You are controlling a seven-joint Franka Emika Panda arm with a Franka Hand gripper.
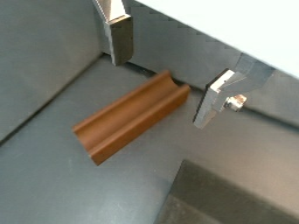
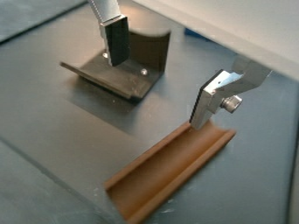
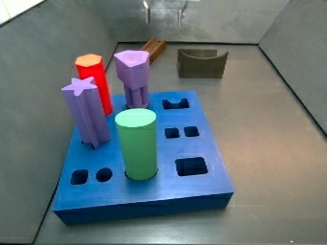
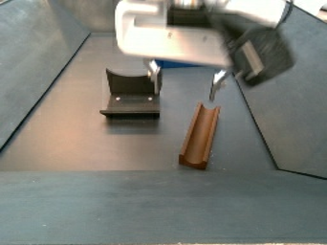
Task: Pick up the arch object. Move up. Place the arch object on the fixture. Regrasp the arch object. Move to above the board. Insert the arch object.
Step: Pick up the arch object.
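Gripper poised over the arch object.
The gripper point(image 4: 185, 84) hangs wide open, empty, arch object point(image 4: 200, 134) lying below, ready for pickup.

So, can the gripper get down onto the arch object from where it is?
Probably yes. The gripper hangs open above the far end of the arch object, which lies flat on the floor, apart from the fixture, with nothing between them.
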